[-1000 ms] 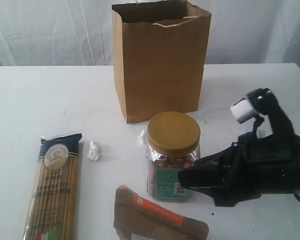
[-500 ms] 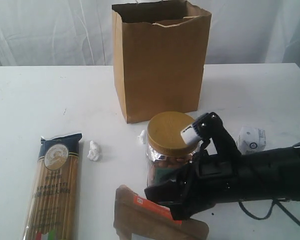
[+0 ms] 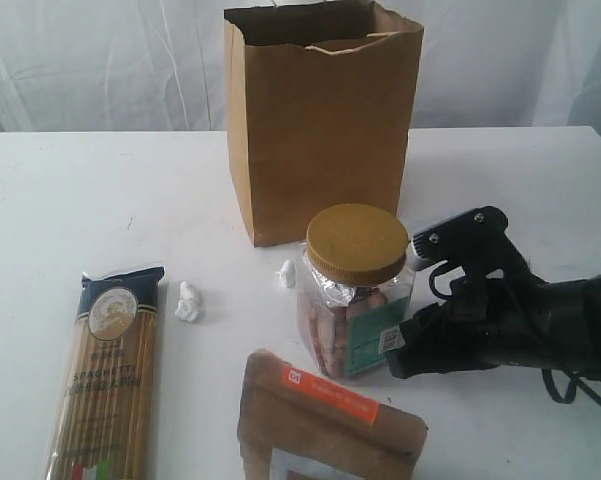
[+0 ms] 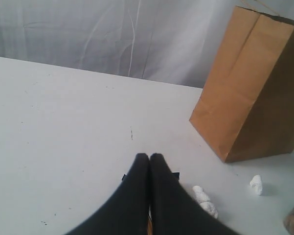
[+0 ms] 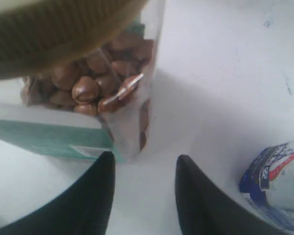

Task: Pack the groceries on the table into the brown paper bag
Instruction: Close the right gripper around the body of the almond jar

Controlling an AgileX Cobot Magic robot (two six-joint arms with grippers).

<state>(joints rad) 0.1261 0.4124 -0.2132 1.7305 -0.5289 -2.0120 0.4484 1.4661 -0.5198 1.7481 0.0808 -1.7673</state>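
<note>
White tabletop [image 3: 80, 200], wide and flat. Far left on it lies a long clear spaghetti packet [image 3: 110, 370] with a dark blue top and pale strands inside. In front of the packet, the left claw [image 4: 149, 155] has its black fingers pressed together, pinching nothing. Two small white lumps [image 3: 188, 302] lie between packet and jar. Centre back stands the tall brown paper bag [image 3: 320, 130], upright, its mouth open; the inside is in shadow and its contents cannot be told. At front centre lies a flat brown pouch [image 3: 330, 425] with an orange label. Just behind it stands a gold-lidded clear jar [image 3: 355, 290] holding round brown nuts. Low at the jar's base, the right claw [image 5: 146, 156] has its fingers spread with tabletop between them. A small white-blue carton [image 5: 274, 181] sits just beside one finger.
</note>
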